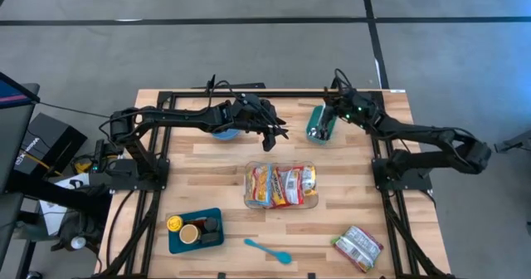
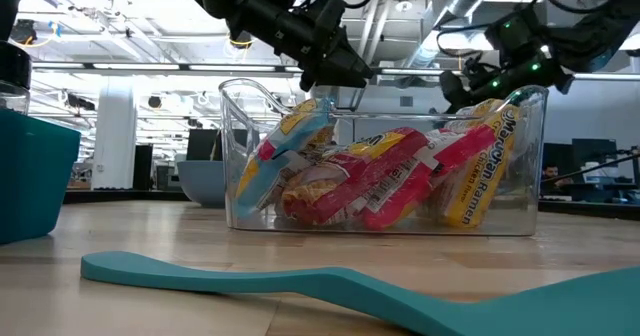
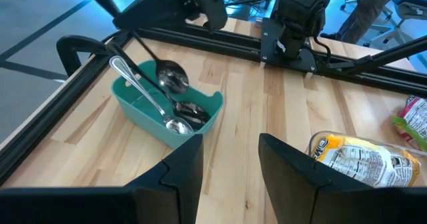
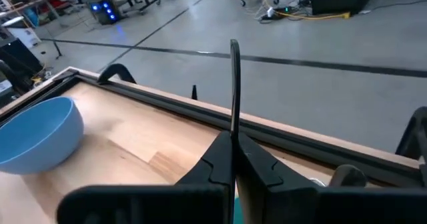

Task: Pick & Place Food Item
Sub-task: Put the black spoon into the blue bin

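Note:
A clear tub (image 1: 280, 186) (image 2: 380, 176) mid-table holds several ramen packets. Another food packet (image 1: 358, 247) lies flat near the front right. My left gripper (image 1: 270, 138) (image 3: 230, 164) hangs open and empty above the table, between the tub and a teal utensil holder (image 1: 322, 125) (image 3: 143, 114). The holder stands at the far edge with silver spoons (image 3: 150, 97) in it. My right gripper (image 1: 333, 113) (image 4: 233, 151) is over that holder, shut on a black-handled spoon (image 3: 172, 77). My right gripper pinches the spoon's thin black handle (image 4: 235, 84) between its two shut fingers, and the handle sticks out past the fingertips. The spoon slants down from the gripper, its bowl end (image 3: 172, 77) in the air above the silver spoons.
A blue bowl (image 1: 222, 132) (image 4: 37, 134) sits under my left arm. A teal tray (image 1: 195, 229) with small items and a teal spatula (image 1: 267, 251) (image 2: 300, 276) lie near the front edge. A black rail (image 4: 167, 104) runs along the far edge.

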Motion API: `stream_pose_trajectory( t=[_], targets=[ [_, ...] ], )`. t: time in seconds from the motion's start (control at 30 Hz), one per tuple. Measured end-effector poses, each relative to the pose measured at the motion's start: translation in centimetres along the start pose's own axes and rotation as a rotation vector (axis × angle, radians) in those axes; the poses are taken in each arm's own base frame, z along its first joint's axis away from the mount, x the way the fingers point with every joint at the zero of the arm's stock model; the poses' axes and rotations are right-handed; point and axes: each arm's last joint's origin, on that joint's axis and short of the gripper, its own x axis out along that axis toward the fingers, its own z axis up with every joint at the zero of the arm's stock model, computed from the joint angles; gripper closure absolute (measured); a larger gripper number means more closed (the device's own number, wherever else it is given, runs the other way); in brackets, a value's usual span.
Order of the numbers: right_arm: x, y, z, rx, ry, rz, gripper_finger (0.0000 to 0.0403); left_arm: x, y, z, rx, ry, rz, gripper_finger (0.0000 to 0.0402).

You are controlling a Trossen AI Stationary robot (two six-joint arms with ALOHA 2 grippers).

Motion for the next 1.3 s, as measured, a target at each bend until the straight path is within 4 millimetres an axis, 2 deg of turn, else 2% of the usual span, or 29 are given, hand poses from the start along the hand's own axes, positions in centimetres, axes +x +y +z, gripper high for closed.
stream_pose_trajectory(
  t=[0.33,0.5,0.67,0.83,0.97,1.3],
  targets=[
    [1.7,-0.1,-1.0,0.035,0.023,0.042,0.0403,0.0,0.0,0.0,0.0,0.001,0.0,0.0262],
    [1.9,-0.2,-1.3,0.049,0.014,0.022,0.0403,0.0,0.0,0.0,0.0,0.001,0.0,0.0262],
    [0.5,-1.4,-3.2,0.113,-0.089,0.045,0.0403,0.0,0.0,0.0,0.0,0.001,0.0,0.0262],
    [-1.2,-3.3,-5.4,0.207,-0.121,0.04,0.0403,0.0,0.0,0.0,0.0,0.001,0.0,0.0262],
    [-1.7,-3.5,-5.4,0.218,-0.181,0.059,0.0403,0.0,0.0,0.0,0.0,0.001,0.0,0.0262],
    [-1.2,-3.7,-5.9,0.217,-0.143,0.038,0.0403,0.0,0.0,0.0,-0.004,-0.001,0.0,0.0262]
  ],
)
